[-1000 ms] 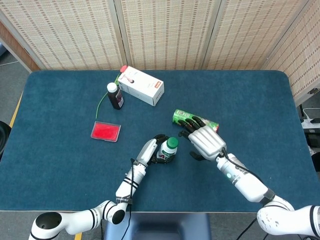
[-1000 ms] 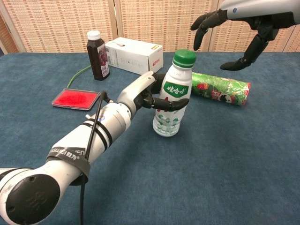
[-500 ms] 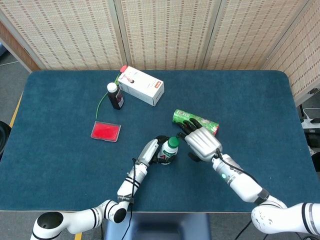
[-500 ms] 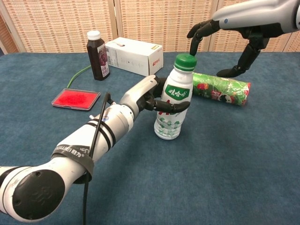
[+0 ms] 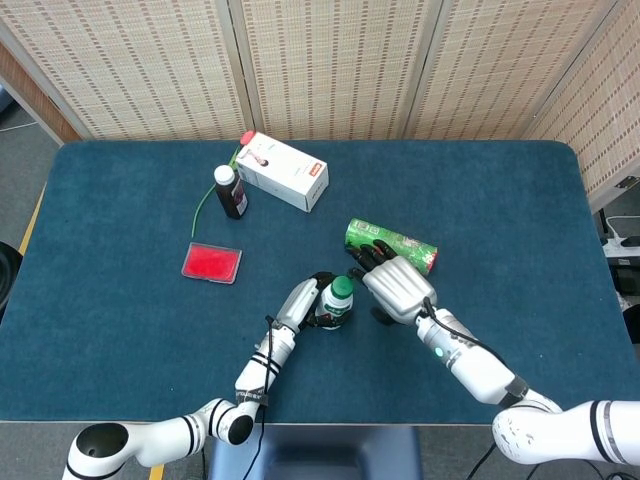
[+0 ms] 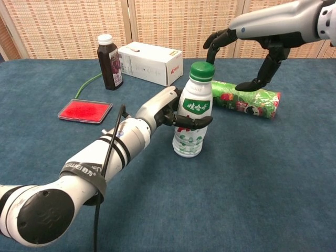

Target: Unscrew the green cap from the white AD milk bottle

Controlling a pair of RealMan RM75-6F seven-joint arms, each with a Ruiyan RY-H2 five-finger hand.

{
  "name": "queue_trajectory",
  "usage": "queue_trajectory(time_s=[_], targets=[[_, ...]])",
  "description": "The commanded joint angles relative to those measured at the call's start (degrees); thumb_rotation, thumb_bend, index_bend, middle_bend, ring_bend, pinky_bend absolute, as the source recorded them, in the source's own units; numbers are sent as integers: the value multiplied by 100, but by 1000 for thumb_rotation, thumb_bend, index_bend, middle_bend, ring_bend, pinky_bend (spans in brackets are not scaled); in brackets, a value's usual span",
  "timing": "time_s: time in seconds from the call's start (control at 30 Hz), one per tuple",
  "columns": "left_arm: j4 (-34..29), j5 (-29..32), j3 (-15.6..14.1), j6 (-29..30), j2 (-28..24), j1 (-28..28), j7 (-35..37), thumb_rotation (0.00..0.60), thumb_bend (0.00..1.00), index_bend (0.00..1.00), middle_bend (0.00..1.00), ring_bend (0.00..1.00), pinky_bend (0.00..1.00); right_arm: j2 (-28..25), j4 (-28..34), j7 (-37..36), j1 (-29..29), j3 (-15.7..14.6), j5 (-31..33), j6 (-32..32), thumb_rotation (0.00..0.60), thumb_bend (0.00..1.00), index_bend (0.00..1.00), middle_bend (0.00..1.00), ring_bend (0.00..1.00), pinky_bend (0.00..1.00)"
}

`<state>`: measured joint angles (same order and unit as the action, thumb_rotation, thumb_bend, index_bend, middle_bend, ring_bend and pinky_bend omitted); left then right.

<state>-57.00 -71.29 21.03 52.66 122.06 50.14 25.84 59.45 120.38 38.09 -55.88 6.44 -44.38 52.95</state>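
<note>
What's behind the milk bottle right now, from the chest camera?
Behind the milk bottle, held by the left hand, lie the white carton and the green snack tube. The bottle hides the tube's left end. The right hand hovers open beside the green cap.

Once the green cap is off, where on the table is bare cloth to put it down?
Bare cloth lies right of the green packet, toward the table edge, and along the near edge. It is crowded around the red tray, dark bottle and white box.

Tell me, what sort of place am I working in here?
Probably an indoor lab or test room: a table covered in dark blue cloth, woven folding screens right behind it, and a wall socket with cables at the right edge.
</note>
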Motion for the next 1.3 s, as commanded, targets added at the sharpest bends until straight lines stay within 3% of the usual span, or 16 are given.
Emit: queue_trajectory(time_s=[0.03,0.43,0.97,1.3], targets=[[36,-18,-3,-37,0,37,-30,600,672,815,855,446,151,26,-2,29,-55,-13,53,4,600,274,265,0,0,0],[185,-144,-75,-139,25,153,-3,600,788,816,880,459,206,124,21,88,-290,-50,231,53,600,275,264,0,0,0],[532,36,49,-323,130,252,-7,600,778,817,880,461,215,-291,473,-273,-122,-135,-435,95,600,282,263,0,0,0],[421,59,23,-305,79,207,-93,600,772,817,880,462,213,-222,-71,-439,141,-130,-625,419,600,282,210,0,0,0]])
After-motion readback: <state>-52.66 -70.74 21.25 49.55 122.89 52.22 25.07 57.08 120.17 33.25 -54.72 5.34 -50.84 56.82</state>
